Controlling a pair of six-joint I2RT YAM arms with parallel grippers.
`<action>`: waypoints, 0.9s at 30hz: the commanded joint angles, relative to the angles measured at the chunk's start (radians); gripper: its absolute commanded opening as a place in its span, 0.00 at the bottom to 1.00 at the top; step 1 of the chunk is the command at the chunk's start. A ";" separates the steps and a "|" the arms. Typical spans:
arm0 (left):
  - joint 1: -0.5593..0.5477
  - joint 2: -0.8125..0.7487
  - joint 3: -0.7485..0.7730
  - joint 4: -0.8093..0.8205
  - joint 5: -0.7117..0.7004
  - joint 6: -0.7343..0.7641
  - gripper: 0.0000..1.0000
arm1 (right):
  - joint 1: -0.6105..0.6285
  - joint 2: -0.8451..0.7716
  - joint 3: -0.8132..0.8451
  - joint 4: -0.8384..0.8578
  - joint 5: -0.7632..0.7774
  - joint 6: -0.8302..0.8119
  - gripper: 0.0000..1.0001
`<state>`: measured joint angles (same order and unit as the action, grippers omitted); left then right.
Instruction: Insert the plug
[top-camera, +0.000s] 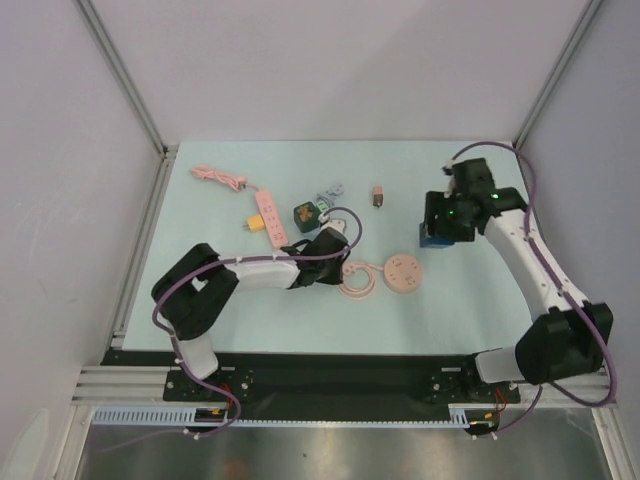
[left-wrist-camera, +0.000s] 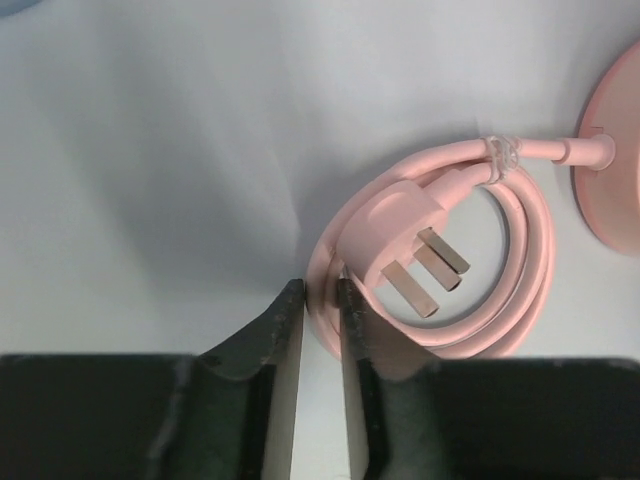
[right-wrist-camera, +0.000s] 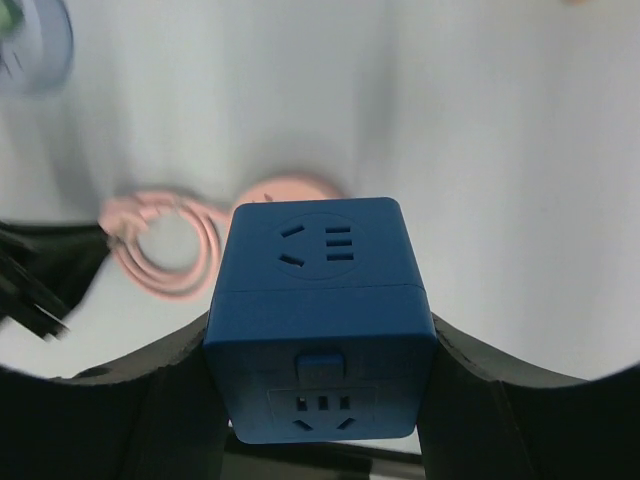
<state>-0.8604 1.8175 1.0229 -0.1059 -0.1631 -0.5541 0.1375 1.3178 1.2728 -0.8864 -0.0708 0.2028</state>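
The left fingers (left-wrist-camera: 285, 325) pinch the pink cord (left-wrist-camera: 520, 250), with its plug (left-wrist-camera: 385, 235) just beside them on the desk (left-wrist-camera: 150, 150). The right fingers (right-wrist-camera: 165, 390) squeeze the blue socket cube (right-wrist-camera: 318, 300).

Your table (top-camera: 480, 320) carries a pink power strip (top-camera: 268, 215), a dark cube (top-camera: 303, 213), a small adapter (top-camera: 379, 196) and a round pink socket (top-camera: 403, 273) with coiled cord (top-camera: 357, 284).

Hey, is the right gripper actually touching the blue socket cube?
Touching. The right wrist view shows both fingers pressed flush against the sides of the blue socket cube.
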 joint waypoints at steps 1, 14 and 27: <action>0.027 -0.059 -0.107 -0.075 -0.056 -0.009 0.28 | 0.121 0.092 0.068 -0.143 0.020 -0.100 0.00; 0.087 -0.316 -0.040 -0.178 0.092 -0.010 0.71 | 0.224 0.179 0.019 -0.174 -0.110 -0.362 0.00; 0.320 -0.825 -0.098 -0.287 0.367 0.131 1.00 | 0.226 0.337 0.027 -0.194 -0.106 -0.371 0.00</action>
<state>-0.5533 1.0214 0.9264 -0.3046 0.1600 -0.5114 0.3637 1.6482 1.2778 -1.0611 -0.1734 -0.1551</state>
